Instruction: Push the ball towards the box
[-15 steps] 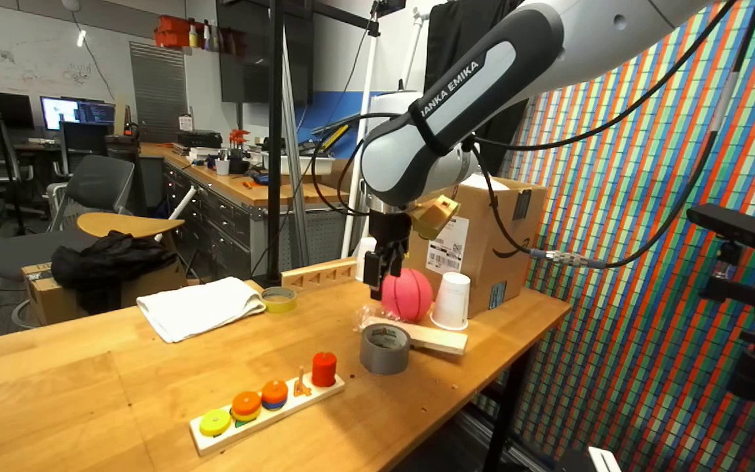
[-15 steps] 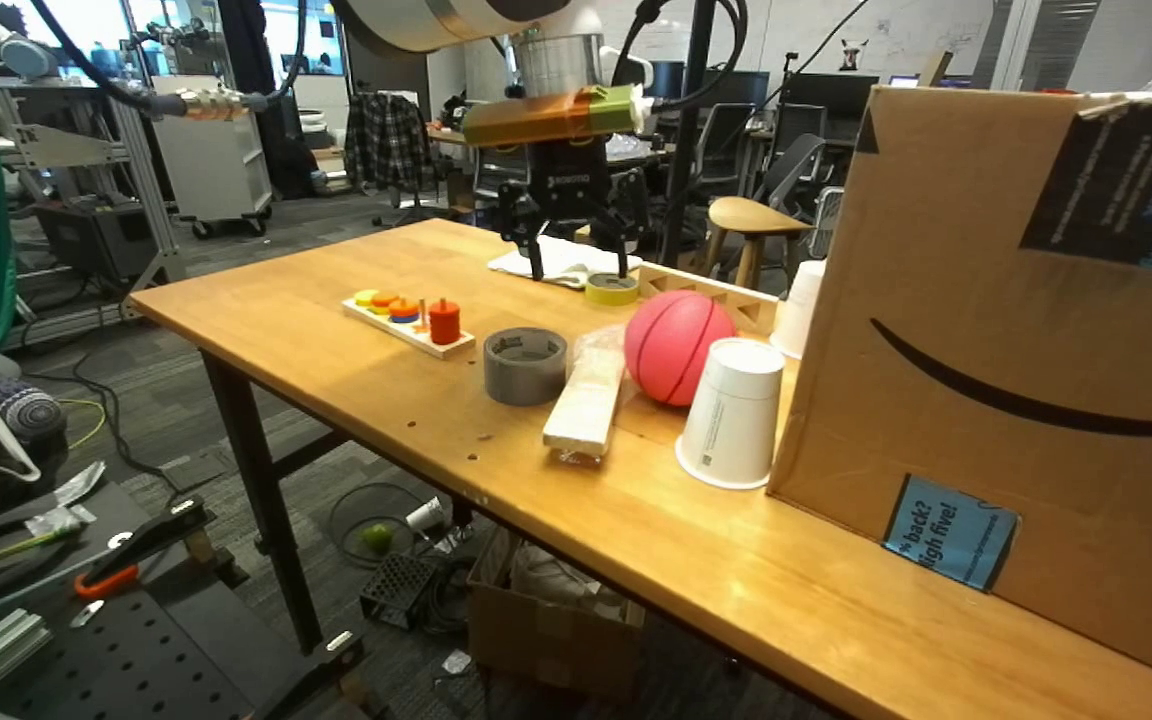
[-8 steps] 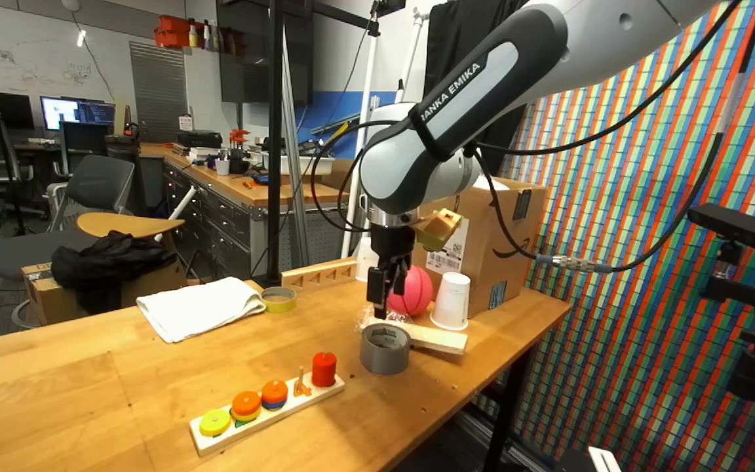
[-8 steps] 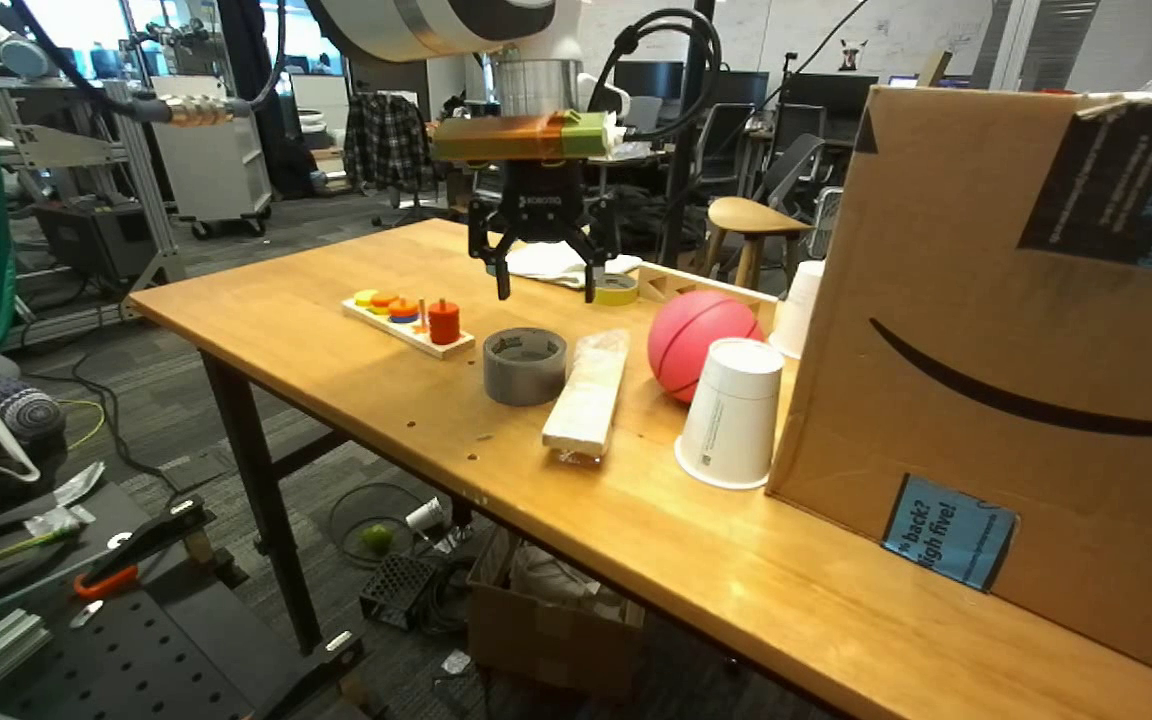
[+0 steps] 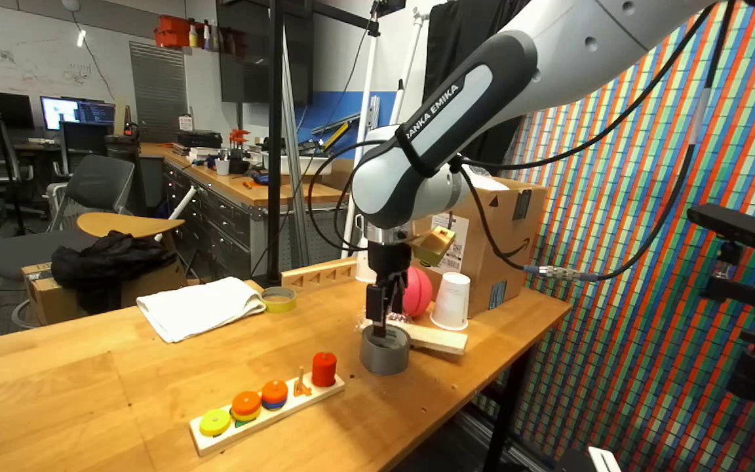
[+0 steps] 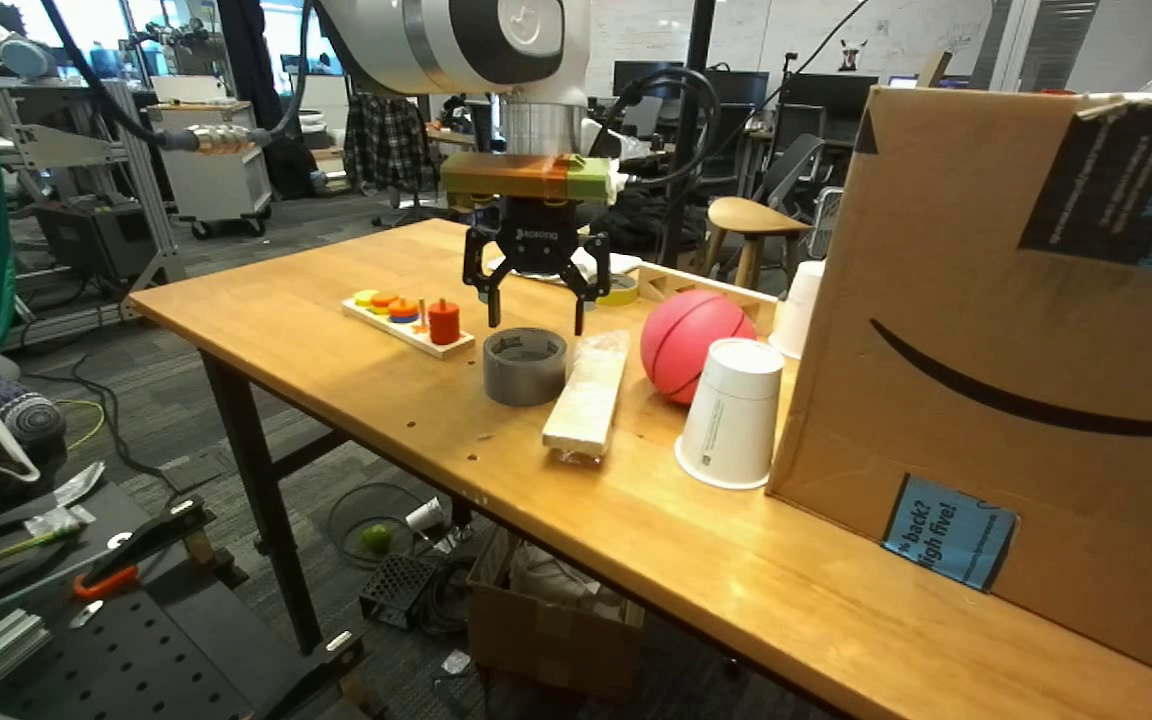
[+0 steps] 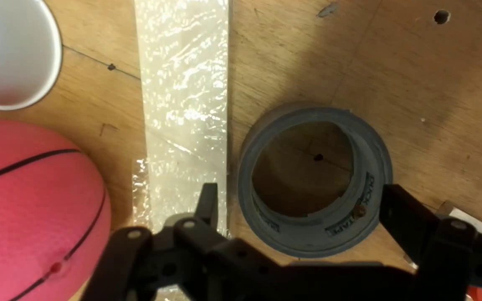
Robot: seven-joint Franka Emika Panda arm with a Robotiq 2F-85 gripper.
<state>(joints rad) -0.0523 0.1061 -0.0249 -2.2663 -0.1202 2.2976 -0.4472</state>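
The pink-red, dark-seamed ball [image 6: 684,345] rests near the upright brown cardboard box [image 6: 1006,320].

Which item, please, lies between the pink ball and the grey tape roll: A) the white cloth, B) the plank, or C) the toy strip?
B: in an exterior view, the plank lies with the ball on one side and the tape roll on the other.

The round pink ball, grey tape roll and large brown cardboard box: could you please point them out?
Round pink ball [image 7: 32,213], wrist view: skin between seams.
Grey tape roll [image 6: 524,381], an exterior view: outer wall.
Large brown cardboard box [image 6: 996,345], an exterior view: its printed face.
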